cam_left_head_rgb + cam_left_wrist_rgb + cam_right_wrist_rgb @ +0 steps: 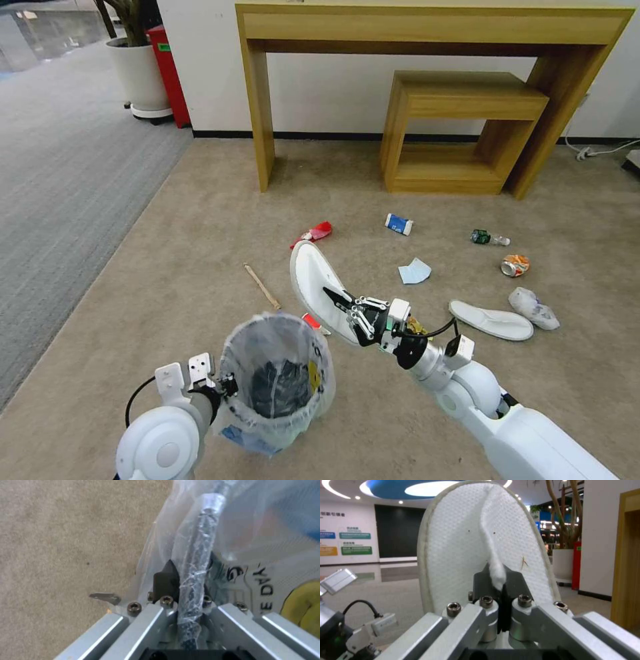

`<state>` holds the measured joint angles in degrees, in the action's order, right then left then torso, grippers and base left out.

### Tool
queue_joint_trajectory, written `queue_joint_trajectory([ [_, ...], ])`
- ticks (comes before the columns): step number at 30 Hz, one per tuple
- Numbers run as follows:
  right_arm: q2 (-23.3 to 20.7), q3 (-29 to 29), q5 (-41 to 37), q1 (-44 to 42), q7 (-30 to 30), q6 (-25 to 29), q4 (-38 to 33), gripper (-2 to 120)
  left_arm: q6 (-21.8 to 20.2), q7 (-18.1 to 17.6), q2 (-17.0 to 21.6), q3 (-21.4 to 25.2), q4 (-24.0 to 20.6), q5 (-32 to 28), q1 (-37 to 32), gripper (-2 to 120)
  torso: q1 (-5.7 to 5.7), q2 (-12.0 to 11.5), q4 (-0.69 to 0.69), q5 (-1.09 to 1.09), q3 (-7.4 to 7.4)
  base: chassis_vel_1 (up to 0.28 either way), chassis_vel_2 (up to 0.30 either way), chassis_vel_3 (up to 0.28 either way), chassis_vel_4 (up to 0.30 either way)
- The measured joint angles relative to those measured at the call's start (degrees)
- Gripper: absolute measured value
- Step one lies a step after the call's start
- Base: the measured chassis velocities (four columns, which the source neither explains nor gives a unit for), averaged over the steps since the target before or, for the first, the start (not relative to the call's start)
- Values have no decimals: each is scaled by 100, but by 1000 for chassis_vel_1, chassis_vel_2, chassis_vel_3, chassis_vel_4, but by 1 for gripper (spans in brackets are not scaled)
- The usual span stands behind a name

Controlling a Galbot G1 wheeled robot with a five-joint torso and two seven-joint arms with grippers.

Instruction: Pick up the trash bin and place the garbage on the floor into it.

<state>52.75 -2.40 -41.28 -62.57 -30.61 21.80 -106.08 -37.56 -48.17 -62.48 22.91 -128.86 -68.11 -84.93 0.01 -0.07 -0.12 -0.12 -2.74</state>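
My left gripper (228, 385) is shut on the rim of the trash bin (277, 380), a small round bin lined with a crinkled white bag, held above the beige carpet floor (200, 233); the wrist view shows the rim (196, 562) pinched between its fingers. My right gripper (337, 299) is shut on a white slipper (313, 280), lifted off the floor just right of the bin; its strap (496, 572) sits between the black fingertips (483, 582). Garbage on the floor: a second slipper (491, 320), red cup (313, 234), blue-white cup (399, 224), mask (415, 271), bottle (489, 237), orange can (515, 265), white wad (533, 308), stick (261, 286).
A wooden desk (433, 27) with a smaller wooden shelf unit (460, 127) under it stands against the far wall. Grey ribbed carpet (60, 180) lies to the left, with a white planter (139, 77) and a red box (167, 67) at the back left. A cable (600, 150) runs at right.
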Motion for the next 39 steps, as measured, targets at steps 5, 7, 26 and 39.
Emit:
queue_joint_trajectory([
  [5, 6, -4, 38, -22, -3, 7, 0, 0, 17, -1, 8, 64, -42, -39, 8, 0, 0, 0, 0, 0, 0, 0, 0, 0, 0],
  [7, 6, -8, 41, -28, -3, 10, 0, 0, 26, -1, 1, 80, -45, -49, 12, 0, 0, 0, 0, 0, 0, 0, 0, 0, 0],
  [26, 24, 651, -174, 313, 173, 21, -175, 0, 42, -9, -78, -31, 66, -65, 83, 0, 0, 2, 0, 0, 1, 0, 0, 0, 0],
  [39, 138, 1475, -377, 919, 268, 40, -69, 0, 43, -8, -184, -105, 145, -4, 123, 0, 0, 2, 0, 0, 0, 0, 0, 0, 0],
])
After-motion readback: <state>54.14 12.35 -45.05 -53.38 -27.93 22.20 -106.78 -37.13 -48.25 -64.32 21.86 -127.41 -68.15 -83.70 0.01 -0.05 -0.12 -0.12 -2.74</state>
